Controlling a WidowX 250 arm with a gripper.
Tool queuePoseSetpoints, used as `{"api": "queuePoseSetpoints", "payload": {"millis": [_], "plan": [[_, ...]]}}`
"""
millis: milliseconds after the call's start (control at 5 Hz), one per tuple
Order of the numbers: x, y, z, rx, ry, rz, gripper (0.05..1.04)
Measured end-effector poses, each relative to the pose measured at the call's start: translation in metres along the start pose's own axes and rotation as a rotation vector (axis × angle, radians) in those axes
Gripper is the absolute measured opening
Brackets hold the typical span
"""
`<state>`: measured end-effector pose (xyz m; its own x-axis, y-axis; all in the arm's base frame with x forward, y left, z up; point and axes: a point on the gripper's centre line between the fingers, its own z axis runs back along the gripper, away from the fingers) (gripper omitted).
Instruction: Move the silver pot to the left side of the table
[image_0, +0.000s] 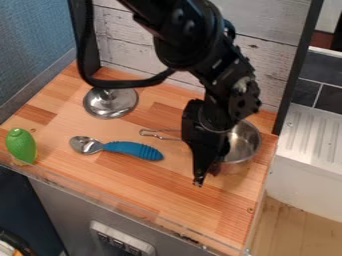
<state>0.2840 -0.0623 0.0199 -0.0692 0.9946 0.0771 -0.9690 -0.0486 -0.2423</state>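
The silver pot stands on the right part of the wooden table, its thin wire handle extending left. Hanging down over the pot's left side, the black gripper hides that part of the rim and wall, as well as part of the handle. Whether it touches the pot cannot be made out.
A spoon with a blue handle lies left of the gripper. Behind it is a round silver lid-like object. A green toy sits at the table's far left. A whitewashed plank wall borders the back, and a white sink unit stands at right.
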Motion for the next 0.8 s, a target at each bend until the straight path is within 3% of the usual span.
{"api": "queuePoseSetpoints", "payload": {"millis": [400,800], "plan": [[0.049,-0.011,0.019,-0.009,0.011,0.132,0.074],[0.122,0.001,0.023,0.061,-0.066,0.269,0.074]]}}
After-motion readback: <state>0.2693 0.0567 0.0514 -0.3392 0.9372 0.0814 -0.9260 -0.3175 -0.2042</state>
